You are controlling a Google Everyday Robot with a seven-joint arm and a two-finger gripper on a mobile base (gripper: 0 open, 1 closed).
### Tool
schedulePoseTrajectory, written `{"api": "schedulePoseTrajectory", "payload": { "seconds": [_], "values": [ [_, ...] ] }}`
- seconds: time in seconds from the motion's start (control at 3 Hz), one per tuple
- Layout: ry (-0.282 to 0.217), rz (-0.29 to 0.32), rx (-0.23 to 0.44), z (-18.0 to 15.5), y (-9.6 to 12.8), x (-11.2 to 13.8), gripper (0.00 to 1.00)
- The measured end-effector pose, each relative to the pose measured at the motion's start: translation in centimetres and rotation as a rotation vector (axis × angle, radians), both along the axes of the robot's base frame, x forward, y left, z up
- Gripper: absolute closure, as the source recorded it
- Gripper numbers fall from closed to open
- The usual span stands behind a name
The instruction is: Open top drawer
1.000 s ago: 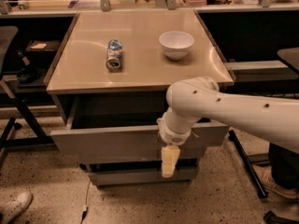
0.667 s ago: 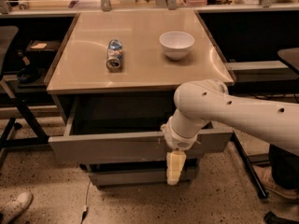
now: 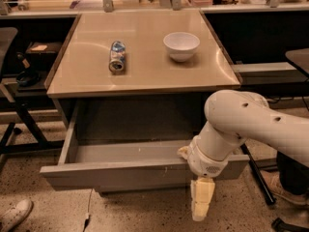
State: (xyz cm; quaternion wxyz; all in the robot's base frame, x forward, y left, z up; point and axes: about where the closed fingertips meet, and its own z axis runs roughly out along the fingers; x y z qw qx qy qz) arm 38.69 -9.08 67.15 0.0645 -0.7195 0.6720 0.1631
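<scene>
The top drawer (image 3: pixel 116 174) is a wide grey handle-less drawer under the beige table. It stands pulled well out, showing its grey inside (image 3: pixel 125 151). Its front panel has pale scratch marks. My gripper (image 3: pixel 202 204) hangs from the white arm at the drawer's front right, with pale yellow fingers (image 3: pixel 201 201) pointing down just in front of and below the front panel. The lower drawers are hidden behind the open one.
On the table top (image 3: pixel 145 66) lie a tipped-over can (image 3: pixel 117 57) and a white bowl (image 3: pixel 181 46). A black chair base stands at left (image 3: pixel 19 124), another chair at right (image 3: pixel 299 57). A shoe (image 3: pixel 14 214) shows at bottom left.
The drawer has slid further out toward the camera, and my gripper and arm have moved down and to the right with its front panel.
</scene>
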Motion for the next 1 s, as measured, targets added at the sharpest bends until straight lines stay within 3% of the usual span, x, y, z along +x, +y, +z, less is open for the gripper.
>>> {"api": "schedulePoseTrajectory", "payload": {
  "seconds": [0.33,0.67,1.0],
  "values": [
    [0.005,-0.001,0.005,0.2,-0.1,-0.3,0.00],
    [-0.002,0.012,-0.011,-1.3,0.4,1.7,0.00],
    [0.025,0.029,-0.028,-3.7,0.9,2.9,0.00]
  ]
}}
